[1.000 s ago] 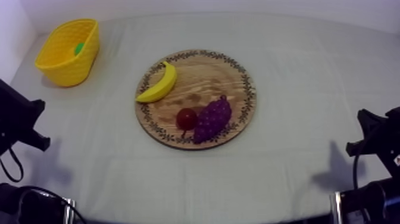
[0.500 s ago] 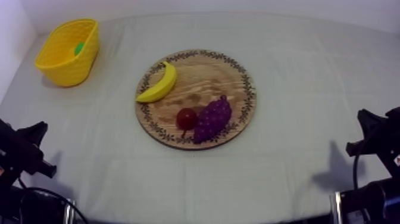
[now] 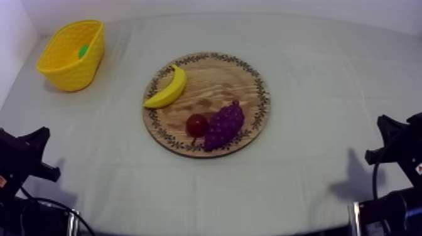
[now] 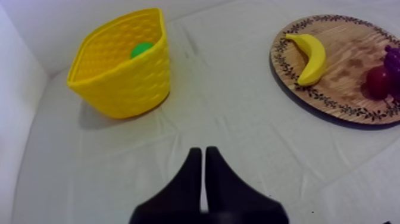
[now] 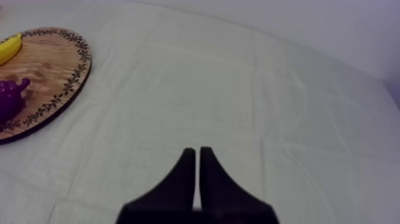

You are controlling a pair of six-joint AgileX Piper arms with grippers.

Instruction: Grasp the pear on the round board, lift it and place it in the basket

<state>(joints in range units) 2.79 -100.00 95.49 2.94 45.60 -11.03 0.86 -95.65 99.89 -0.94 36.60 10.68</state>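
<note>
Top view takes in the table under its grey-white cloth. About its middle the round wooden board with the patterned rim lies flat on the cloth. The yellow basket stands toward the far left corner of the table, well apart from the board.

The left arm sits low at the left edge and the right arm low at the right edge. Both are well away from the board and the basket, and each throws a shadow on the cloth. In the left wrist view the left gripper has its 2 black fingers pressed together into a narrow wedge with nothing between them. It is above bare cloth and points between the basket and the board. In the right wrist view the right gripper is closed the same way on nothing, above bare cloth beside the board.

3 fruits lie on the board. The banana lies curved along the left rim. The bunch of grapes is on the near side. The small red fruit is just left of the grapes and touches them.

The pear lies inside the yellow basket, not on the board. It shows as a green patch above the near wall, close to the far inner wall.
</note>
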